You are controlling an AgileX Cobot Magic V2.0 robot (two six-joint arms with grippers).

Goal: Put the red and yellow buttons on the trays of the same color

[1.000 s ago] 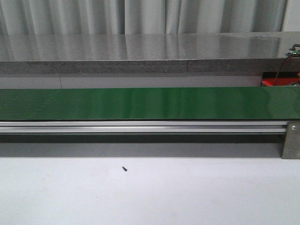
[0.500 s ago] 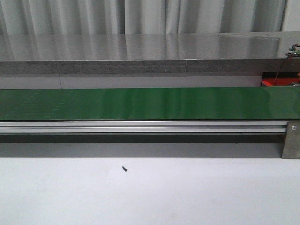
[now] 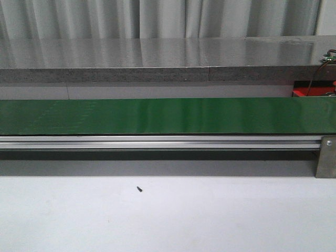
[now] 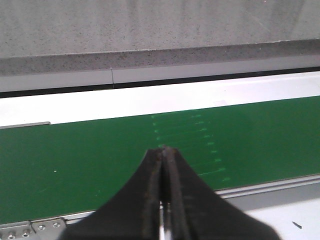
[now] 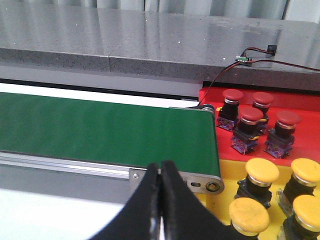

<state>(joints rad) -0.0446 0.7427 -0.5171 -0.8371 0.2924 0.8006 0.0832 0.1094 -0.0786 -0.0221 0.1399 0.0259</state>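
Note:
In the right wrist view, several red buttons (image 5: 251,120) stand on a red tray (image 5: 210,96) and several yellow buttons (image 5: 262,171) stand on a yellow tray (image 5: 226,172), both just past the end of the green conveyor belt (image 5: 100,131). My right gripper (image 5: 160,166) is shut and empty near the belt's end bracket. In the left wrist view my left gripper (image 4: 163,150) is shut and empty over the green belt (image 4: 75,160). The front view shows a bare belt (image 3: 157,115), a sliver of the red tray (image 3: 300,92), and no gripper.
A grey stone ledge (image 3: 157,58) runs behind the belt, with a small wired board (image 5: 245,58) on it. The aluminium belt rail (image 3: 157,142) and its end bracket (image 3: 326,157) front the belt. A small dark screw (image 3: 139,189) lies on the white table.

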